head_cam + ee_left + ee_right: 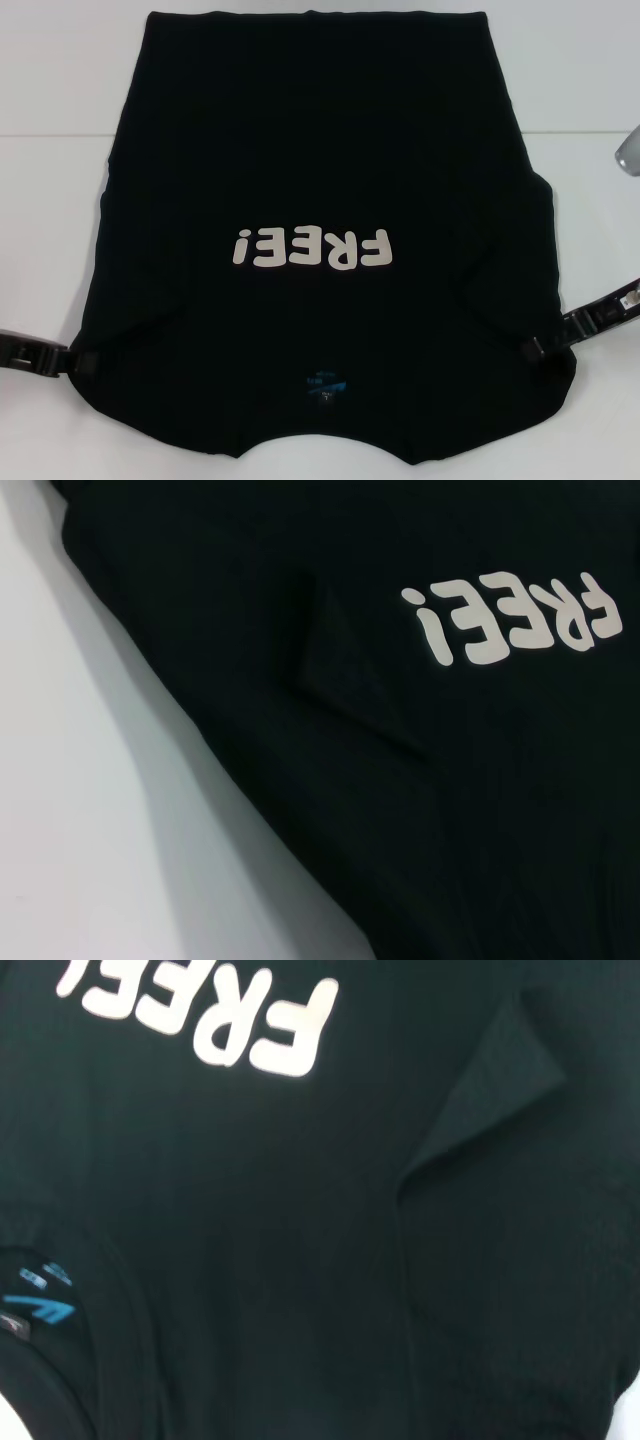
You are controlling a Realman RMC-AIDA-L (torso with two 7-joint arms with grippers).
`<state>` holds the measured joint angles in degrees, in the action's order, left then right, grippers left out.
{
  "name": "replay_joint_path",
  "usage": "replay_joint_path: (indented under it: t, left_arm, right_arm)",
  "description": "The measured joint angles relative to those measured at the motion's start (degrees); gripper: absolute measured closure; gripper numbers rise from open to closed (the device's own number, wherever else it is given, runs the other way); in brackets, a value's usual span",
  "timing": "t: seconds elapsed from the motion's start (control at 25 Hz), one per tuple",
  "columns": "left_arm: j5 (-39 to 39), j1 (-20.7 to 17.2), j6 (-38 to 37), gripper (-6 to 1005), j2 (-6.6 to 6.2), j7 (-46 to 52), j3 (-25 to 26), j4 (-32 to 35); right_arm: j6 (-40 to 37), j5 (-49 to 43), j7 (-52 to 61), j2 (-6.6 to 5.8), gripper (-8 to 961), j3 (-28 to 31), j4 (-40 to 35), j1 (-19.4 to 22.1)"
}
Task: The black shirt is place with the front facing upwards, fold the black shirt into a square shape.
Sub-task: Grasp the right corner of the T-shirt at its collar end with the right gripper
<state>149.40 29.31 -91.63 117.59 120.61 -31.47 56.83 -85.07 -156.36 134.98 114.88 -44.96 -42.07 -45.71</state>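
A black shirt (320, 180) lies flat across a white table (50, 80), collar nearest the robot at six o'clock. The left gripper (75, 357) sits at eight o'clock and the right gripper (540, 345) at four, each at a sleeve edge; I cannot tell their finger positions. Lifting both sleeves evenly should keep the fold square. Only the right wrist view shows the blue neck label (35, 1295) clearly.

I look down on a plain white table (60, 80) that shows only around the edges of a black shirt. Its surface is smooth and evenly lit, with a faint horizontal seam and soft grey shadow along the dark cloth's edge.
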Motion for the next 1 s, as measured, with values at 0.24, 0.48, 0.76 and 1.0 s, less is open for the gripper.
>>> replay_joint_path:
  t: [0.24, 0.48, 0.76, 1.0]
  left_arm:
    - [0.0, 0.1, -0.1, 963, -0.10, 0.0, 0.0, -0.4]
    - [0.0, 0.2, -0.2, 961, -0.09, 0.0, 0.0, -0.5]
    - [0.0, 0.5, -1.3, 959, -0.34, 0.1, 0.0, -1.0]
    - [0.3, 1.9, -5.8, 958, -3.09, 0.4, -0.1, -6.2]
  right_arm:
    - [1.3, -1.8, 1.1, 0.26, 163, -2.4, 0.3, -0.1]
    - [1.0, -1.9, 1.2, 0.31, 549, -2.5, 0.2, -0.2]
    - [0.2, -1.9, 1.1, 0.23, 778, -2.5, -0.1, -0.2]
    - [-4.2, -1.7, -1.4, -0.95, 869, -2.5, -0.3, -0.3]
